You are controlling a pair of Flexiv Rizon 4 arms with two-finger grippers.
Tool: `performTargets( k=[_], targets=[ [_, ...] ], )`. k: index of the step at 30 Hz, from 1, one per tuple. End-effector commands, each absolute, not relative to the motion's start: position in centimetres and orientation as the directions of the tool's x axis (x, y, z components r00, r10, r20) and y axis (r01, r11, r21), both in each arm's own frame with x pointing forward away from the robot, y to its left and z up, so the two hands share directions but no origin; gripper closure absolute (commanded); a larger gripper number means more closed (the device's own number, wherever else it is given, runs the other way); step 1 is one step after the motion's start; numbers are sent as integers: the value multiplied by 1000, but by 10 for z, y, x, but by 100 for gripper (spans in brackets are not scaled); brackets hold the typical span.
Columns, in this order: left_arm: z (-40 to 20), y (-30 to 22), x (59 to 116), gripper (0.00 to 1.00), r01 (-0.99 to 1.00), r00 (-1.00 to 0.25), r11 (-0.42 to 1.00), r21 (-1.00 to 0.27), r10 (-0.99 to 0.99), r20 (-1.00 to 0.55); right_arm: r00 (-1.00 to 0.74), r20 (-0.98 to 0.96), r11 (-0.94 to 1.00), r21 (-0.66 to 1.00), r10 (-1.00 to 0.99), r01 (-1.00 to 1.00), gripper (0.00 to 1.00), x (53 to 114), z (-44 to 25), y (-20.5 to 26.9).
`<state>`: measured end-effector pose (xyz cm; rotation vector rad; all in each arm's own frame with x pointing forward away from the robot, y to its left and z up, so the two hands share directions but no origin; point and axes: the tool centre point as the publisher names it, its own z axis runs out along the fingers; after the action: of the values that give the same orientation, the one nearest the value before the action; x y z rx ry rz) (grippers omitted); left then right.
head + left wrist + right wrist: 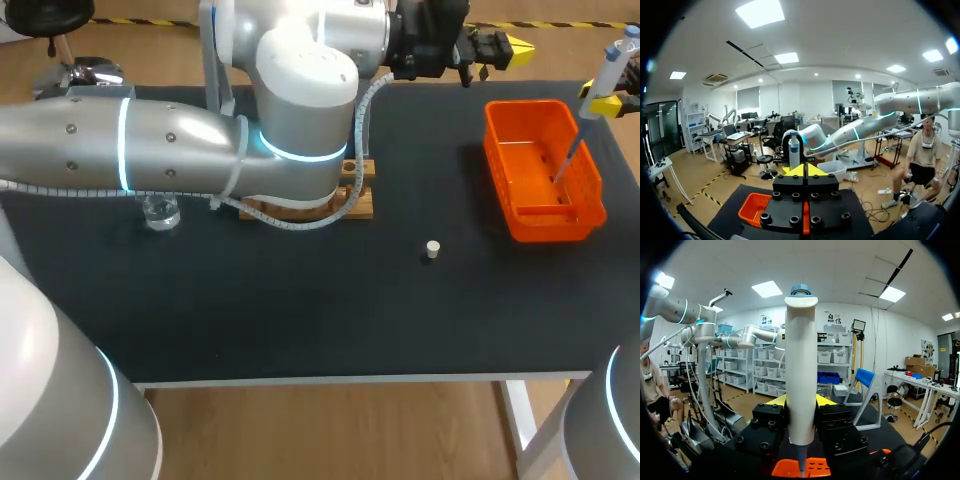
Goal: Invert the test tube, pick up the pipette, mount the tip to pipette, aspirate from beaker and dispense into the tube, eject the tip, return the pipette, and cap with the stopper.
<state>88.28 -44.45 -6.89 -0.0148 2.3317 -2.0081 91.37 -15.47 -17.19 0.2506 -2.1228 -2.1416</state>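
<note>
While scanning from the left, finding the beaker (160, 213) half tucked behind the left arm (150, 150) and the wooden rack (360, 200) mostly covered (hiding any test tube there). Seeing the stopper (432, 250) lying loose on the desk (300, 310). Holding the left claw (505, 46) pressed together on nothing at the far edge. Clamping the pipette (615, 60) in the right claw (606, 103), nearly upright, tip (567, 158) pointing down into the orange bin (548, 226) right beneath, judging ejection next. Finding that claw partly cut off.
</note>
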Motion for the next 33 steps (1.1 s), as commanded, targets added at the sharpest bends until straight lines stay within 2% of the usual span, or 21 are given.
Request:
performTargets(
  k=[1,33],
  targets=[
    [-71,-450,883,100,38,-998,136,-990,-47,-45,-978,-36,-12,999,-206,-34,100,917,-172,-157],
    [-67,-528,896,100,52,-996,38,-998,-71,-54,-978,-36,-12,999,-206,-34,100,917,-172,-157]
  ],
)
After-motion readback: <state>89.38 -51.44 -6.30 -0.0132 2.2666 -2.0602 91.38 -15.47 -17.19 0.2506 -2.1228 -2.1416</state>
